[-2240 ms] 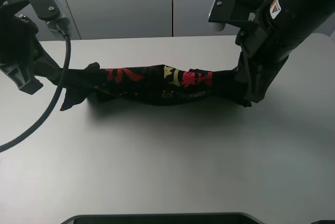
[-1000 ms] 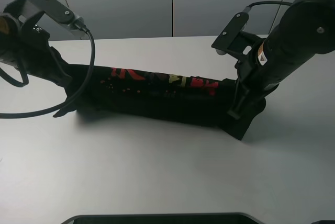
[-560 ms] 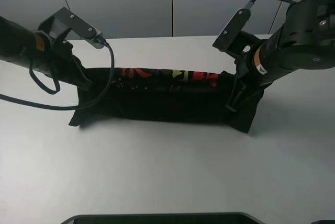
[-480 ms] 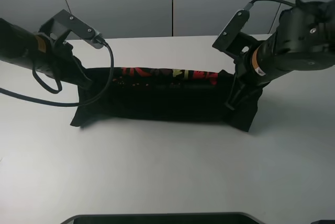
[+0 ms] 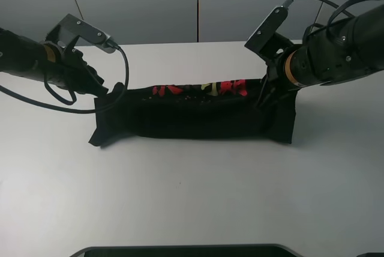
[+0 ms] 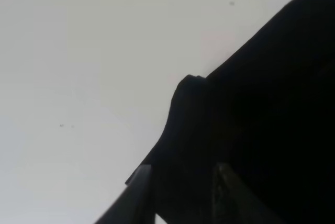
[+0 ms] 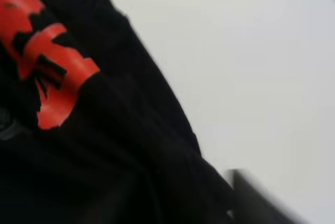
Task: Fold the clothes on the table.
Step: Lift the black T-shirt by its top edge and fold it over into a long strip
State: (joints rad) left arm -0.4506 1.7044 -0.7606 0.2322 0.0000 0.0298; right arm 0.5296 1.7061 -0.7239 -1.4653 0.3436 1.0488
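The black T-shirt [image 5: 192, 119] lies on the white counter [image 5: 192, 197] as a long, folded band across the middle of the overhead frame. Its red and yellow print [image 5: 201, 87] shows along the band's upper edge.

The left end effector [image 5: 113, 90] sits at the band's upper left corner, above the cloth. In the left wrist view the left end effector [image 6: 182, 174] has its two fingers [image 6: 142, 185] parted. Black fabric fills the gap between them, and no pinch on the cloth can be made out.

The right end effector [image 5: 264, 96] is at the band's upper right corner, raised above the counter and in plain view. The right wrist view shows only red print [image 7: 47, 77] on black cloth, bare counter [image 7: 251, 51] and one blurred dark finger [image 7: 261, 200], so how far it stands open cannot be told.

The left arm [image 5: 36, 59] reaches in from the left edge of the frame, nearly level, with a cable [image 5: 66, 108] looping below it. The right arm [image 5: 336, 56] comes in from the right edge, angled down towards the shirt.
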